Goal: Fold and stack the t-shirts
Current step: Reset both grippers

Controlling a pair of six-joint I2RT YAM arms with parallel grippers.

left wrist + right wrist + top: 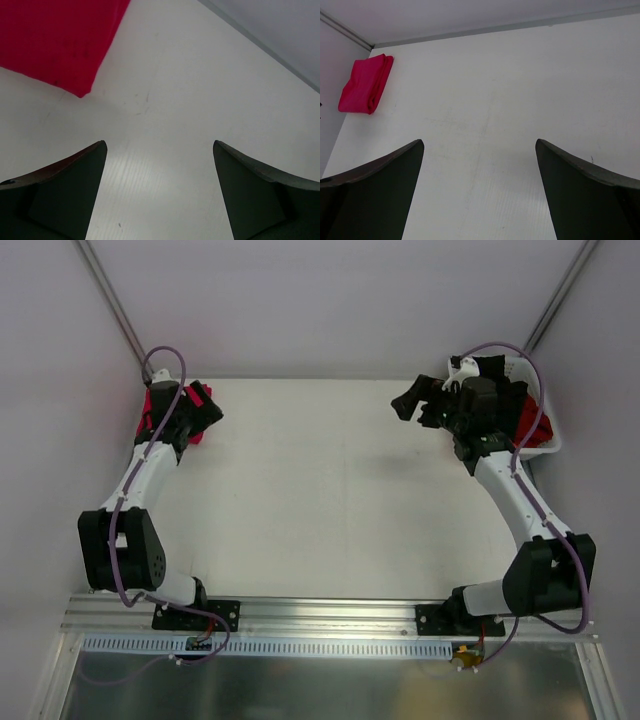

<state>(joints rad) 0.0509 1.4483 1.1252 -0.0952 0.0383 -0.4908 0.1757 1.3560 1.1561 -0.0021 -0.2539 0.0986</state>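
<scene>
A folded crimson-pink t-shirt (153,410) lies at the table's far left corner, partly under my left arm. It also shows in the left wrist view (55,40) and in the right wrist view (365,84). My left gripper (207,405) (160,145) is open and empty, just to the right of the shirt, over bare table. My right gripper (408,400) (480,142) is open and empty, held over the table left of the basket. A black t-shirt (515,405) and an orange-red one (532,430) lie crumpled in the basket, partly hidden by the right arm.
A white plastic basket (548,448) stands at the far right corner against the wall. Grey walls close in the table (320,490) at the back and both sides. The arm bases sit on a metal rail (330,615) at the near edge.
</scene>
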